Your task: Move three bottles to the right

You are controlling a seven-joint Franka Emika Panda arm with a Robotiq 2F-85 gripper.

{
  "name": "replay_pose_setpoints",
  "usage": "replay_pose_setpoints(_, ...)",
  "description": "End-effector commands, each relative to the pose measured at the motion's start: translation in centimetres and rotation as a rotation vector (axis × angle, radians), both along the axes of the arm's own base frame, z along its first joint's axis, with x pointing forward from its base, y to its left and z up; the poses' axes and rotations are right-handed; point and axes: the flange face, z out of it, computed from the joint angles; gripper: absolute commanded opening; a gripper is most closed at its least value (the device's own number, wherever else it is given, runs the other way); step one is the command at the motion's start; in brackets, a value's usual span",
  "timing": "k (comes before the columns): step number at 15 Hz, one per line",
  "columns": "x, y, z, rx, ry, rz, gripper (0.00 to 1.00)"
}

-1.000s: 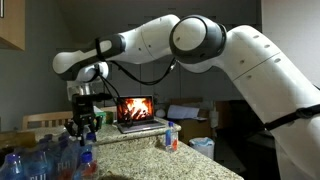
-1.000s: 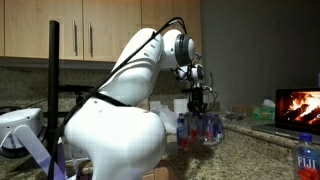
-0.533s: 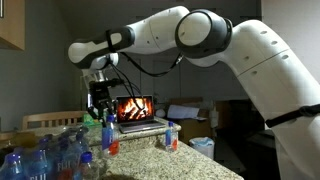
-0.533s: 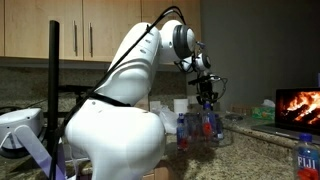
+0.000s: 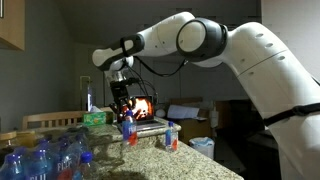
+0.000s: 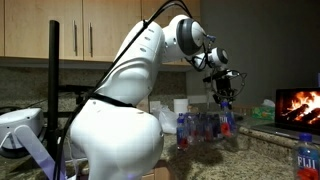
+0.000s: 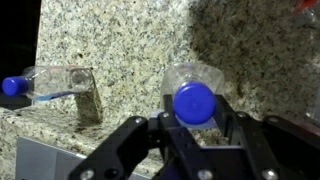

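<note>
My gripper (image 5: pixel 124 103) is shut on a small clear water bottle (image 5: pixel 128 129) with a red-and-blue label and holds it upright above the granite counter, in front of the laptop. In an exterior view the gripper (image 6: pixel 222 92) carries the bottle (image 6: pixel 226 120) just past the bottle cluster (image 6: pixel 196 128). In the wrist view the jaws (image 7: pixel 194 118) clamp the neck below the blue cap (image 7: pixel 193 100). A second bottle (image 5: pixel 171 137) stands alone on the counter further along, and it shows in the wrist view (image 7: pixel 55 84). Many more bottles (image 5: pixel 45 160) crowd the near corner.
An open laptop (image 5: pixel 142 112) showing a fire picture sits at the back of the granite counter (image 5: pixel 150 158); it also shows in an exterior view (image 6: pixel 298 104). A Fiji bottle (image 6: pixel 307 154) stands near the camera. The counter edge drops off near a box (image 5: pixel 202 146).
The gripper has lifted one bottle out of the cluster and carried it sideways across the counter toward the laptop and the lone standing bottle.
</note>
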Motion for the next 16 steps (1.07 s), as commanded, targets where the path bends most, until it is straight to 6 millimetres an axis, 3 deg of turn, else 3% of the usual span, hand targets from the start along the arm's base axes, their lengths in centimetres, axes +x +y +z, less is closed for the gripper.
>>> replay_pose_setpoints(1,0.3,-3.9,0.4,0.003,0.010,-0.047,0.18)
replay_pose_setpoints(10,0.5,-12.6,-1.4,0.003,0.050,-0.126,0.18)
replay_pose_setpoints(16,0.7,-16.3,-4.3,0.027,0.102,-0.074,0.18)
